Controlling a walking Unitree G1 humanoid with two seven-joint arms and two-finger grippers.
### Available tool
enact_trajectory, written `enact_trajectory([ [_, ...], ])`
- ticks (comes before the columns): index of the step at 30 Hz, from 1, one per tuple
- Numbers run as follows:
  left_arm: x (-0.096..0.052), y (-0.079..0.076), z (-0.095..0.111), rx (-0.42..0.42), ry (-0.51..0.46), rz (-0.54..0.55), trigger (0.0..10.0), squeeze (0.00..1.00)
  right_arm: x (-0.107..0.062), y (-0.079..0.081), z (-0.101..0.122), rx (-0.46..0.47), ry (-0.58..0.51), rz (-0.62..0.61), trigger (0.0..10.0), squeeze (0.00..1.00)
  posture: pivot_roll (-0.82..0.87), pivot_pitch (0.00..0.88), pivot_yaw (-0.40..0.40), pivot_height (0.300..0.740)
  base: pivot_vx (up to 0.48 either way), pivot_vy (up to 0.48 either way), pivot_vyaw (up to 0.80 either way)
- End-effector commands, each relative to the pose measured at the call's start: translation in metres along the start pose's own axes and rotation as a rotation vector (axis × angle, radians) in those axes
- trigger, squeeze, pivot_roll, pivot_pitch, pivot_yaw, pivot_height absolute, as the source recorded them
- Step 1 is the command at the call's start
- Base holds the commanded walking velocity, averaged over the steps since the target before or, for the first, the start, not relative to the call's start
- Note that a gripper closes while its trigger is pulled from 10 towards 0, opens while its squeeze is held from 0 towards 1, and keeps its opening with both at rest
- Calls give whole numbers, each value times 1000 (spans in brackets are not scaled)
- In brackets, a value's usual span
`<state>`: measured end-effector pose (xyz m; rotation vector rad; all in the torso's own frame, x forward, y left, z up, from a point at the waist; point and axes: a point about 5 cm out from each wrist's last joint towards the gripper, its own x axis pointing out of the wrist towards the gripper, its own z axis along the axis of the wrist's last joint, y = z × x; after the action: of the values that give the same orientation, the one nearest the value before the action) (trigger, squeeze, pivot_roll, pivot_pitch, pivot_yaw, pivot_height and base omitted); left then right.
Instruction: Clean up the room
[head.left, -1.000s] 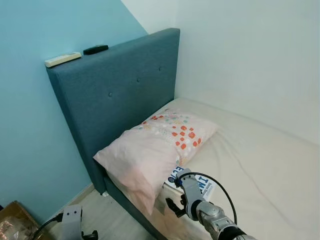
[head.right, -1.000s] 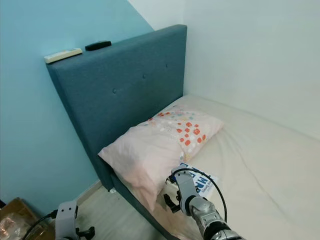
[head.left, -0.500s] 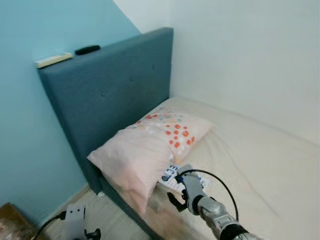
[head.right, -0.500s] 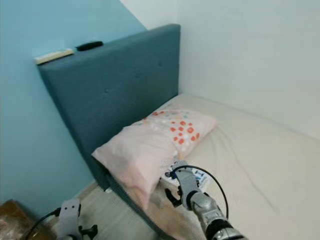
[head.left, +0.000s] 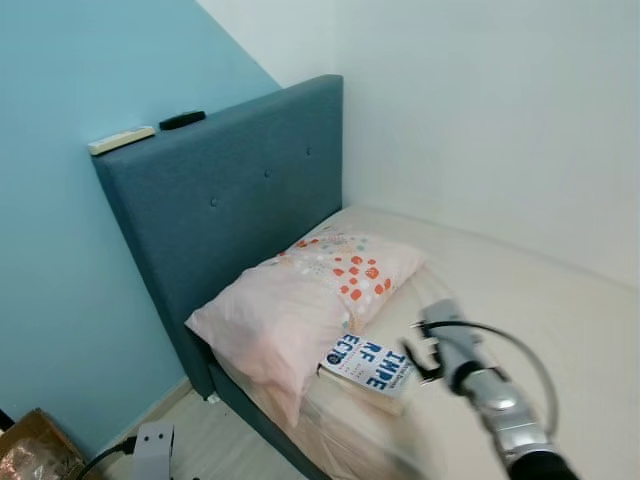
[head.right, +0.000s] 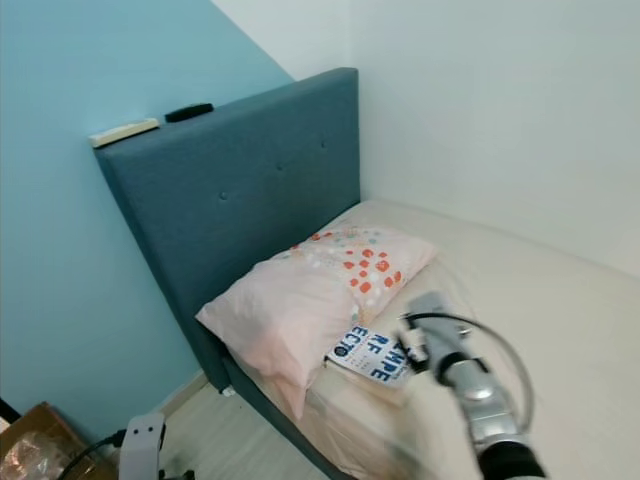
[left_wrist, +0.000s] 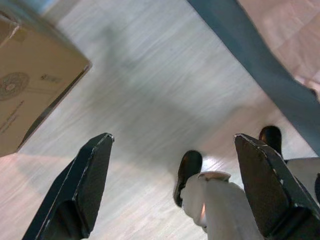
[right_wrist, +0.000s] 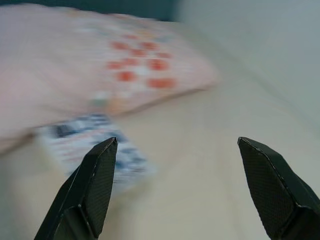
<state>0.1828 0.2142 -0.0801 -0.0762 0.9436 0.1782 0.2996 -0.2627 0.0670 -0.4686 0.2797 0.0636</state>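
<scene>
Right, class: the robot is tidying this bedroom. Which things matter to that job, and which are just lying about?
Job:
book on the mattress
right pincer, open above the mattress

Lying about:
pillow
two remotes on the headboard
cardboard box on the floor
left pincer, open, hanging idle

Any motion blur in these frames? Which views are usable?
Right wrist view: heavy smear over the pillow and book. Eye views: the right gripper and its arm are streaked, while the headboard stays sharp. Left wrist view: mostly crisp, with the cardboard box and floor readable.
</scene>
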Motion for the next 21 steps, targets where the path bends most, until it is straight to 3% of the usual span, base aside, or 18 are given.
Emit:
enact_trajectory([
  [1,0,-1,-3,6,15,1,10000,0,-4,-14,-2,-27,17,-66,10000,0,-190,0,-22,740,0,0,0],
  [2,0,-1,-3,8,17,1,10000,0,-12,-30,-7,-78,37,-147,10000,0,-205,0,-19,740,0,0,0],
  [3,0,-1,-3,8,17,1,10000,0,-12,-30,-7,-78,37,-147,10000,0,-205,0,-19,740,0,0,0],
  [4,-1,1,-4,11,22,2,10000,0,-23,-45,-13,-125,60,-223,10000,0,-212,0,-14,740,0,0,0],
  [5,-1,1,-4,11,22,2,10000,0,-23,-45,-13,-125,60,-223,10000,0,-212,0,-14,740,0,0,0],
  [8,-1,5,-8,23,35,7,10000,0,-46,-65,-28,-222,127,-356,10000,0,-217,0,-3,740,0,0,0],
  [9,-1,5,-8,23,35,7,10000,0,-46,-65,-28,-222,127,-356,10000,0,-217,0,-3,740,0,0,0],
  [11,-2,8,-9,34,41,11,10000,0,-63,-73,-44,-319,196,-423,10000,0,-213,0,8,740,0,0,0],
  [14,-2,9,-9,38,42,13,10000,0,-70,-75,-49,-349,219,-438,10000,0,-212,0,10,740,0,0,0],
  [15,-2,12,-8,48,40,15,10000,0,-89,-82,-64,-417,275,-485,10000,0,-209,0,14,740,0,0,0],
  [21,-2,13,-6,54,37,16,10000,0,-103,-87,-76,-447,306,-530,10000,0,-208,0,13,740,0,0,0],
])
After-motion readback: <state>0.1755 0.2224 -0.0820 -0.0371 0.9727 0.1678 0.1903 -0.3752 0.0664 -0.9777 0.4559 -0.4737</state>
